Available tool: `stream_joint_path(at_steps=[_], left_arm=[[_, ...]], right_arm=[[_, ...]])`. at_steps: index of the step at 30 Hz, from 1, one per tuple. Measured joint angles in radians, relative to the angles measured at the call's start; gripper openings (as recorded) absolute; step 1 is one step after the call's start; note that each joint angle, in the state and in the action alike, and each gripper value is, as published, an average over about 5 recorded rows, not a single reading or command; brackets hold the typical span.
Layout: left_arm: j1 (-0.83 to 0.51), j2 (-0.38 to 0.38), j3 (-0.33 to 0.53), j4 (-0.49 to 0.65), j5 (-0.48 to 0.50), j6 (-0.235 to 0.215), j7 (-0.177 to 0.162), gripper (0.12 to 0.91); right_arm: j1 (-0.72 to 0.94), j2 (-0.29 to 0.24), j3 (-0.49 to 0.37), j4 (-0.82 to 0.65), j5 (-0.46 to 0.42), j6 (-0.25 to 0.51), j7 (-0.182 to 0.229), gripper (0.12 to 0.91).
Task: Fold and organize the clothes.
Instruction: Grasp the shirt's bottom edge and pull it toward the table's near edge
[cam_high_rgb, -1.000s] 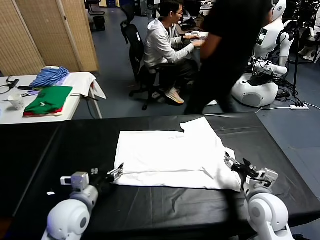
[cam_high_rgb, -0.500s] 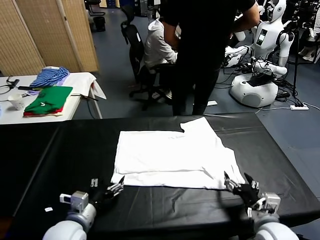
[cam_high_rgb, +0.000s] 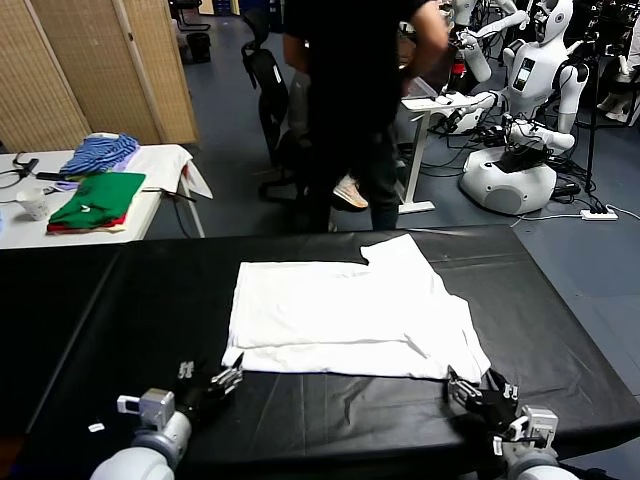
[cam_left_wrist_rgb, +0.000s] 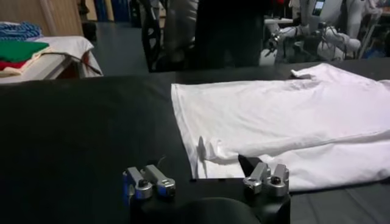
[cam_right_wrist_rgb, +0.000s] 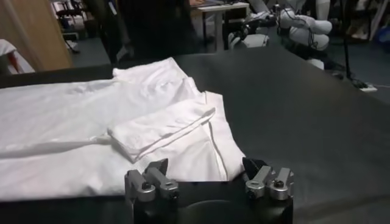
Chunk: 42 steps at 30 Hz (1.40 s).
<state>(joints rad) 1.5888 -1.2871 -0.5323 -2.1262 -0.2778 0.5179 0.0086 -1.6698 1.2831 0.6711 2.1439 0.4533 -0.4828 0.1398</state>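
Note:
The white T-shirt (cam_high_rgb: 350, 315) lies flat on the black table (cam_high_rgb: 120, 300), partly folded, with no pink print showing. My left gripper (cam_high_rgb: 212, 379) is open and empty, just off the shirt's near left corner. It shows in the left wrist view (cam_left_wrist_rgb: 206, 176) with the shirt (cam_left_wrist_rgb: 280, 115) right ahead. My right gripper (cam_high_rgb: 482, 388) is open and empty, just off the shirt's near right corner. In the right wrist view (cam_right_wrist_rgb: 207, 173) the folded sleeve (cam_right_wrist_rgb: 161, 128) lies ahead of it.
A white side table (cam_high_rgb: 150, 170) at far left holds green and red folded garments (cam_high_rgb: 98, 198) and a blue striped cloth (cam_high_rgb: 97, 152). A person in black (cam_high_rgb: 350, 100) stands behind the table. White robots (cam_high_rgb: 520, 110) stand at back right.
Both grippers have come down to the shirt's near corners, toward the table's front edge, empty. The shirt lies still. The person in black has walked left behind the table.

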Motion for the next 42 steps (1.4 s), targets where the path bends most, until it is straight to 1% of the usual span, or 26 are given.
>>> stream_joint_path(at_steps=[7,8,9,10,11,13,14,15,16,19,25,30,39,42], left_arm=[[-0.002,-0.002,0.013,0.014,0.009,0.013,-0.003,0.634],[-0.002,-0.001,0.014,0.013,0.008,0.015,-0.004,0.622],[-0.001,0.0,0.014,0.011,0.007,0.018,-0.005,0.592],[0.0,0.001,0.014,0.009,0.005,0.021,-0.005,0.566],[0.001,0.002,0.014,0.006,0.004,0.025,-0.005,0.523],[0.004,0.005,0.014,0.0,0.003,0.034,-0.005,0.406],[0.007,0.005,0.014,-0.004,0.003,0.039,-0.005,0.368],[0.009,0.005,0.014,-0.007,0.002,0.044,-0.005,0.295],[0.012,0.005,0.014,-0.011,0.003,0.049,-0.006,0.242],[0.026,0.006,0.015,-0.025,0.004,0.068,-0.006,0.152],[0.074,0.02,0.005,-0.068,0.015,0.122,-0.003,0.154],[0.135,0.031,-0.017,-0.107,0.023,0.162,0.003,0.154],[0.261,0.029,-0.04,-0.179,0.029,0.206,0.005,0.154],[0.299,0.022,-0.041,-0.208,0.032,0.212,0.003,0.154]], right_arm=[[-0.002,0.003,-0.006,-0.001,0.001,-0.003,0.007,0.288],[-0.003,0.003,-0.006,-0.001,0.002,-0.004,0.007,0.243],[-0.004,0.003,-0.006,0.0,0.002,-0.004,0.008,0.212],[-0.005,0.003,-0.007,0.0,0.002,-0.005,0.008,0.193],[-0.006,0.003,-0.007,0.0,0.002,-0.006,0.01,0.175],[-0.008,0.004,-0.006,0.003,0.002,-0.01,0.014,0.169],[-0.01,0.004,-0.005,0.005,0.003,-0.013,0.018,0.169],[-0.012,0.003,-0.005,0.008,0.003,-0.018,0.021,0.169],[-0.014,0.003,-0.004,0.011,0.003,-0.024,0.026,0.169],[-0.022,0.002,-0.001,0.022,0.002,-0.047,0.045,0.169],[-0.038,0.0,0.005,0.045,-0.003,-0.109,0.09,0.169],[-0.056,-0.002,0.007,0.069,-0.005,-0.155,0.11,0.169],[-0.089,0.005,0.006,0.11,-0.011,-0.192,0.137,0.169],[-0.099,0.004,0.007,0.123,-0.012,-0.203,0.143,0.169]])
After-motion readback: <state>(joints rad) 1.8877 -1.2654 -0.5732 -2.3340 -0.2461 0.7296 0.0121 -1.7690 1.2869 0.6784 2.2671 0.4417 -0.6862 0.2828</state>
